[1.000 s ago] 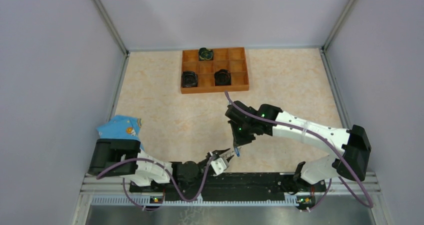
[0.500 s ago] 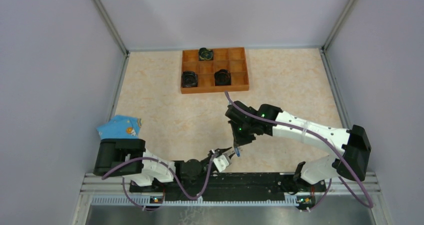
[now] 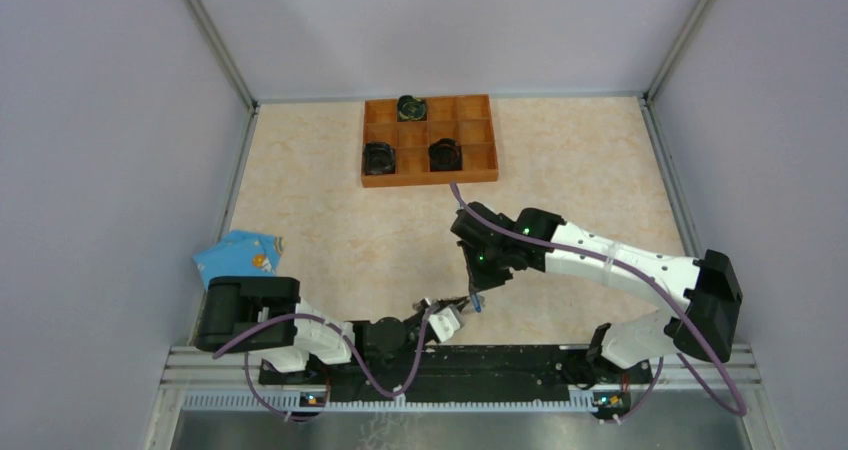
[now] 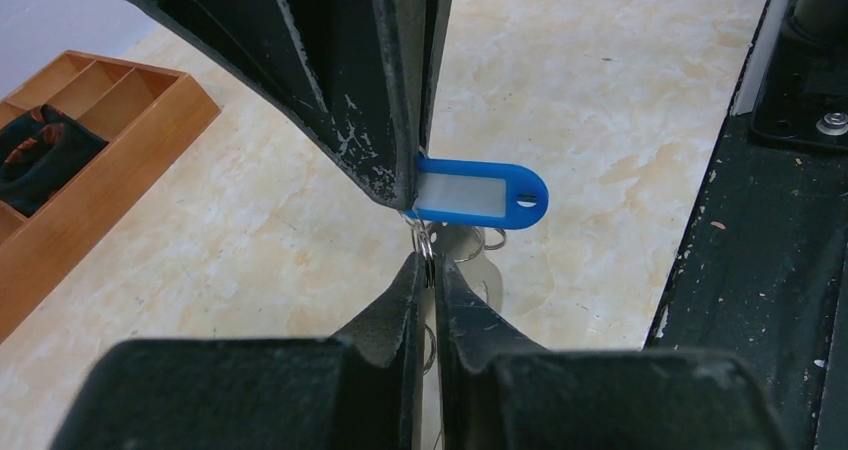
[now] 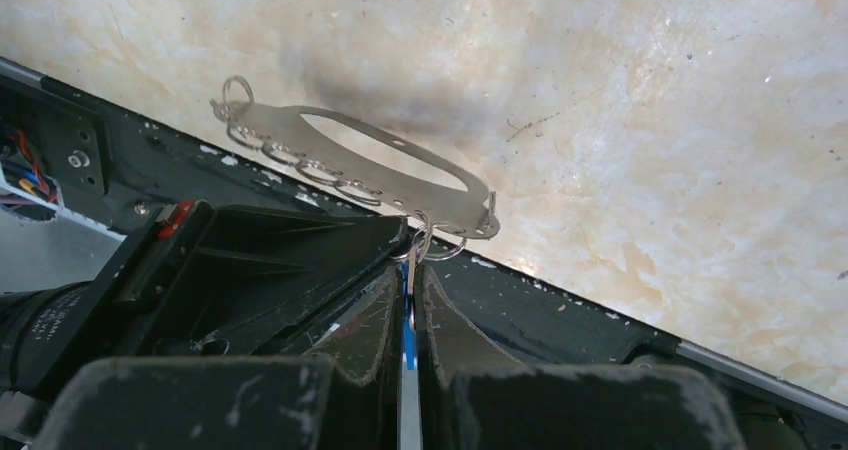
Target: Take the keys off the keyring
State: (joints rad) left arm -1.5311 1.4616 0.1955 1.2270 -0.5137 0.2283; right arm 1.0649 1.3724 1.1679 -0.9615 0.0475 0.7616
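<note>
From above, a wooden tray [image 3: 430,180] holds three round black objects [image 3: 444,154] in separate compartments. The left gripper [image 3: 452,315] and right gripper [image 3: 474,296] meet at the front of the surface [image 3: 330,220].

Left wrist: the left gripper clamps the keyring [image 4: 424,242] at its thin wire, below the blue-headed key [image 4: 480,192].

Right wrist: the right gripper pinches that key, just beside the keyring.

The key tag [image 4: 478,192] is bright blue around a pale grey-white window. The keyring [image 5: 280,135] is dull silver-grey metal (its small wire loops are the same shade). The left fingers [image 4: 385,320] and the right fingers [image 4: 340,70] are black, flecked with pale scuffs. The counter [image 3: 320,210] is cream, marbled in tan. The tray [image 3: 430,179] is orange-brown wood, and the round objects [image 3: 378,157] in it are black. The packet [image 3: 236,253] is light blue with orange print.
</note>
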